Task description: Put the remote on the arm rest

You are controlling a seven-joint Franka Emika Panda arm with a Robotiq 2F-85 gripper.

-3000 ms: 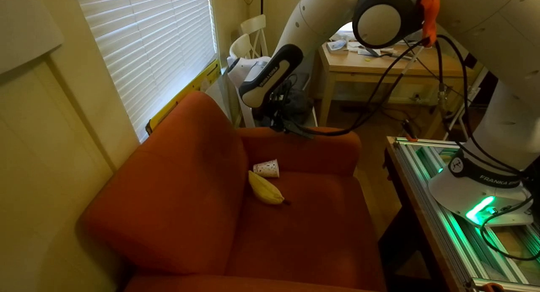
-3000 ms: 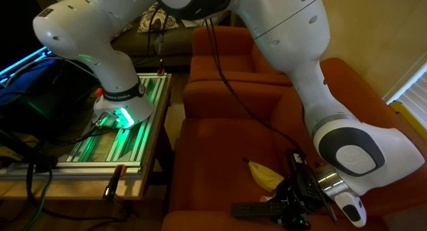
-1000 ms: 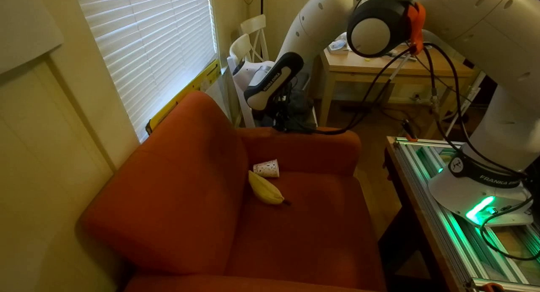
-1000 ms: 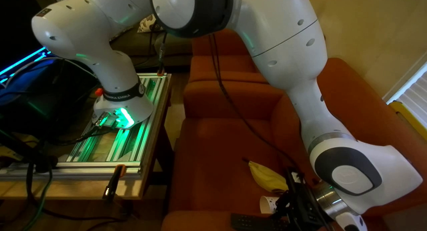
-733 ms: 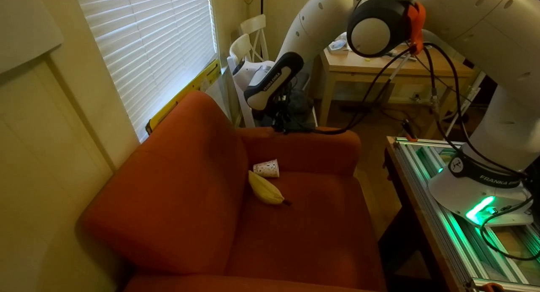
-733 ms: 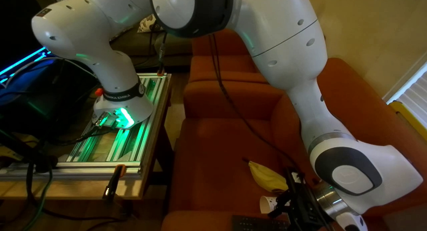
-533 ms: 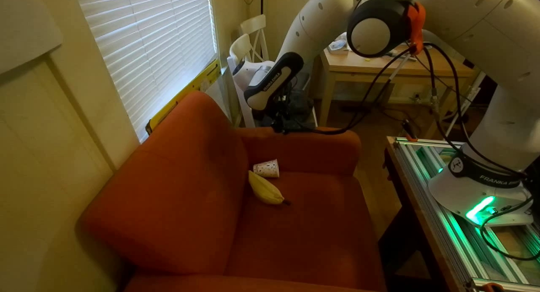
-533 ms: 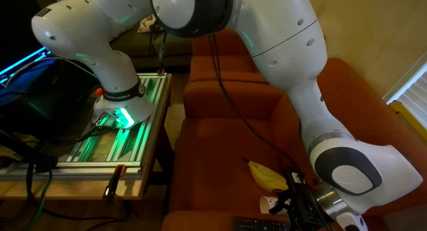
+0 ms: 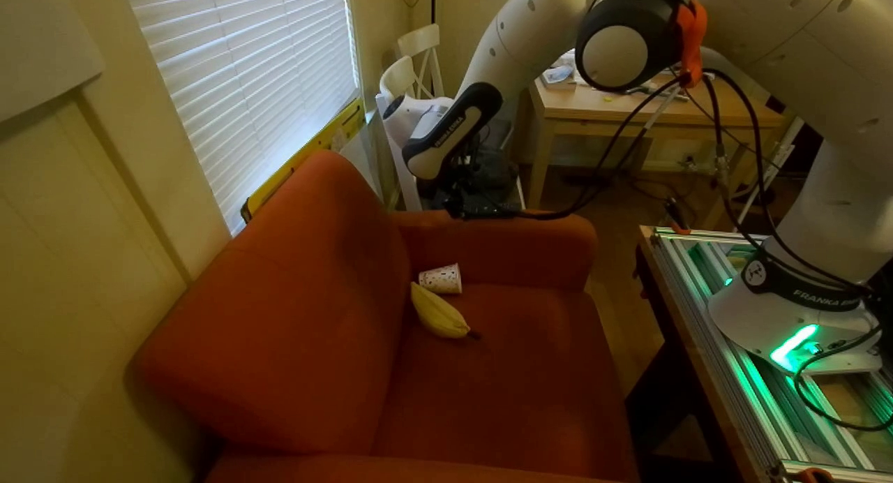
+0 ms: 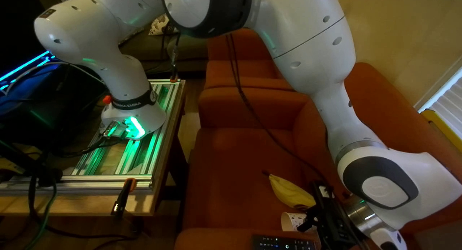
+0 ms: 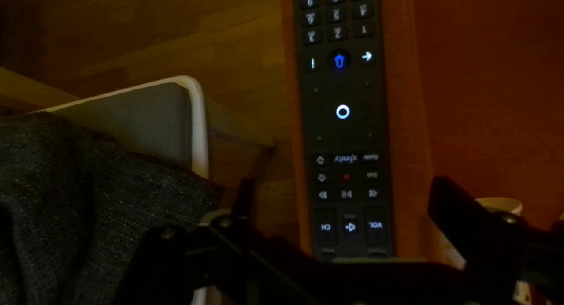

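Note:
The black remote (image 11: pixel 343 133), some of its buttons lit, lies flat along the orange arm rest (image 11: pixel 407 120) in the wrist view. In an exterior view the remote (image 10: pixel 283 242) shows at the bottom edge on the arm rest (image 10: pixel 213 239). My gripper (image 11: pixel 343 181) stands open over the remote's near end, one finger apart from it on each side. The remote's near end is hidden behind the gripper's body. In an exterior view my gripper (image 9: pixel 457 207) is just above the arm rest (image 9: pixel 530 242); I cannot make out the remote clearly there.
A yellow banana (image 9: pixel 439 312) and a speckled white cup (image 9: pixel 441 279) on its side lie on the seat, close to that arm. A chair with dark cloth (image 11: pixel 88 199) stands beyond the arm rest. The chair back (image 9: pixel 293 315) rises beside the arm.
My gripper came down with the remote, then its fingers spread and let go. The remote settled flat on the arm rest and its buttons lit. The arm has since risen slightly.

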